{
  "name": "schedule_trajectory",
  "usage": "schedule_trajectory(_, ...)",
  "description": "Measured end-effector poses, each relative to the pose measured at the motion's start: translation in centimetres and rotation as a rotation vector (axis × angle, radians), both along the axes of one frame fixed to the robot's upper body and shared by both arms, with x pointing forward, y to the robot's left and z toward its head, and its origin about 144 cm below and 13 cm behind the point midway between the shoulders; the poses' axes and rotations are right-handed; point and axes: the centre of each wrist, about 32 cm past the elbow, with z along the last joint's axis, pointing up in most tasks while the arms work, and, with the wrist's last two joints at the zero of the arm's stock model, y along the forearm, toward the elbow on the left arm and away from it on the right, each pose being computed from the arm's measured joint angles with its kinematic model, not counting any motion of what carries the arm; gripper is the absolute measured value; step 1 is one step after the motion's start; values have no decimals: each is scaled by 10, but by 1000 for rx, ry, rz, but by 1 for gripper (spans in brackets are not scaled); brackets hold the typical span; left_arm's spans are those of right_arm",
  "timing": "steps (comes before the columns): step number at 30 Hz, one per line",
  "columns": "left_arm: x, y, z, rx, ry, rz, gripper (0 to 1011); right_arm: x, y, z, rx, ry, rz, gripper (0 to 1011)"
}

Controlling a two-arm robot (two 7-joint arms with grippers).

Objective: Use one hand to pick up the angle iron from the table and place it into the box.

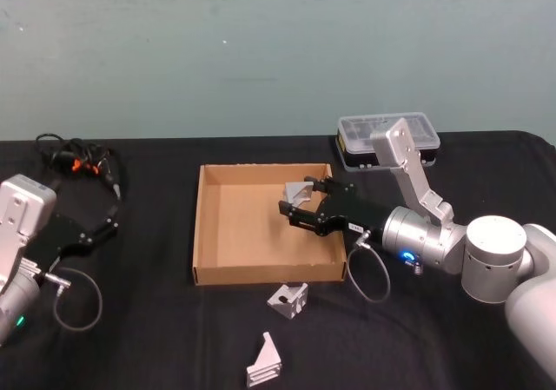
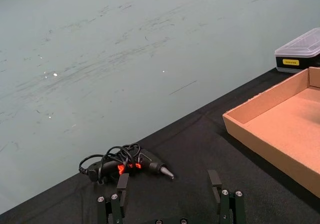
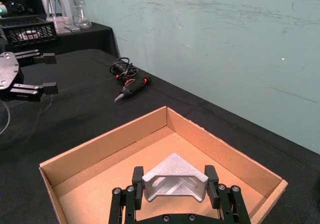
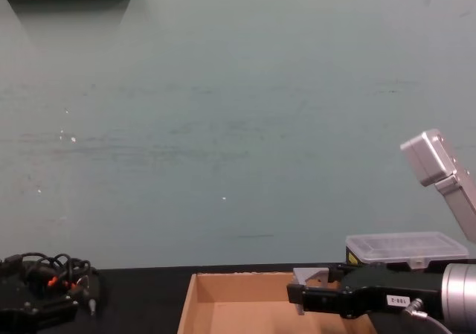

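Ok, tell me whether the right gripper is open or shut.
Right gripper shut on the angle iron: fingers clamp its two ends, holding it over the box. Left gripper sits open at the left.

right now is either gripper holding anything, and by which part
The right gripper holds an angle iron over the box, its fingers clamped on the bracket's two opposite ends. The left gripper is open and holds nothing.

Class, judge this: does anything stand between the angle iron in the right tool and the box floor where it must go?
Nothing visible does. The right tool grips the angle iron over the box, and the cardboard floor beneath it is bare.
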Motion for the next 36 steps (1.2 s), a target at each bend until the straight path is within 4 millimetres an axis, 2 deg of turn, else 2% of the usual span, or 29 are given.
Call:
schedule_trajectory(10,0,0,0,0,0,0,1000,0,0,0,0,-1,1,757)
schedule_trajectory(12,0,0,0,0,0,0,1000,0,0,0,1,-1,1,808)
schedule_trajectory(13,0,0,0,0,0,0,1000,0,0,0,1,-1,1,866)
schedule_trajectory(20,0,0,0,0,0,0,1000,-1,-1,0,1,-1,1,1003)
schedule_trajectory(36,0,0,0,0,0,0,1000,-1,-1,1,2,-2,1,1003)
